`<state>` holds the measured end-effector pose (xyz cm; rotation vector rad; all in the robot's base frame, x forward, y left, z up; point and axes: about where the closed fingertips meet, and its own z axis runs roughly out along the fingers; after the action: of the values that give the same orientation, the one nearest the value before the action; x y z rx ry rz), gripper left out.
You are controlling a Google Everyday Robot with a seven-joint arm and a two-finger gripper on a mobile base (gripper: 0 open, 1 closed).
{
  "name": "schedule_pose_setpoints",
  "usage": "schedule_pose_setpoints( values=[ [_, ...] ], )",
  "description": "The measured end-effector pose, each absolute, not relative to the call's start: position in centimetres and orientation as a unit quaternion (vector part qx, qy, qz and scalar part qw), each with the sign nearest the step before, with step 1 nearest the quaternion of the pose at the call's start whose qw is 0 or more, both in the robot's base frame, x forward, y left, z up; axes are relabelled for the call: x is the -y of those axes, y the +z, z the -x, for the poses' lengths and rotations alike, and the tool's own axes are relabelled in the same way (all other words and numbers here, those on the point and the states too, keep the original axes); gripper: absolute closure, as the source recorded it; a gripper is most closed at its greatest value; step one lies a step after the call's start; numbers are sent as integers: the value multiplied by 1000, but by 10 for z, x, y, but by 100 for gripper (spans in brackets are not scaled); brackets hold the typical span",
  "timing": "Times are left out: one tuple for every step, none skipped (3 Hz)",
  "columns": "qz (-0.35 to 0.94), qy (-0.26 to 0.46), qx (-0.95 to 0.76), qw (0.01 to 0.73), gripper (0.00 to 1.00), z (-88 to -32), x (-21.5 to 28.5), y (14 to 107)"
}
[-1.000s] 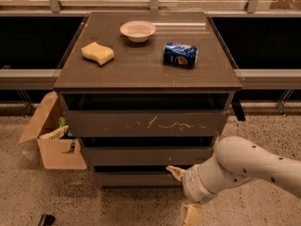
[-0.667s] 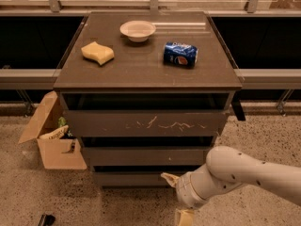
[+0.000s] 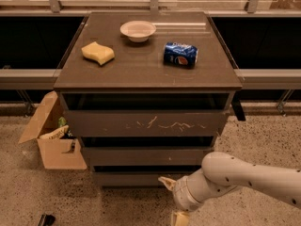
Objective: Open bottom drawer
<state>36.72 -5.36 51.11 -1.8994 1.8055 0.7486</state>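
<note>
The bottom drawer (image 3: 124, 178) is the slim, plain dark grey-brown front at the foot of the cabinet, shut flush under the middle front (image 3: 146, 156). The taller top front (image 3: 146, 123) bears white scratches. My gripper (image 3: 172, 200) is on the end of the white arm (image 3: 244, 175) at the lower right. It is open and empty, low in front of the bottom drawer's right half. One pale fingertip (image 3: 165, 181) is at the drawer front's lower edge; the other (image 3: 179, 218) is near the floor.
On the cabinet top (image 3: 141, 69) lie a yellow sponge (image 3: 98, 53), a white bowl (image 3: 138, 30) and a blue soda can (image 3: 180, 54) on its side. An open cardboard box (image 3: 54, 140) stands on the floor left of the cabinet. The floor is speckled.
The arm and gripper have moved left and a little lower, along the front of the bottom drawer. The drawers have not moved.
</note>
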Motion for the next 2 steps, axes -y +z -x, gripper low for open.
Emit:
schedule_pose_setpoints(
  values=[
    [679, 254, -657, 206, 0, -370, 55, 503],
    [669, 234, -666, 231, 0, -385, 71, 482]
  ],
)
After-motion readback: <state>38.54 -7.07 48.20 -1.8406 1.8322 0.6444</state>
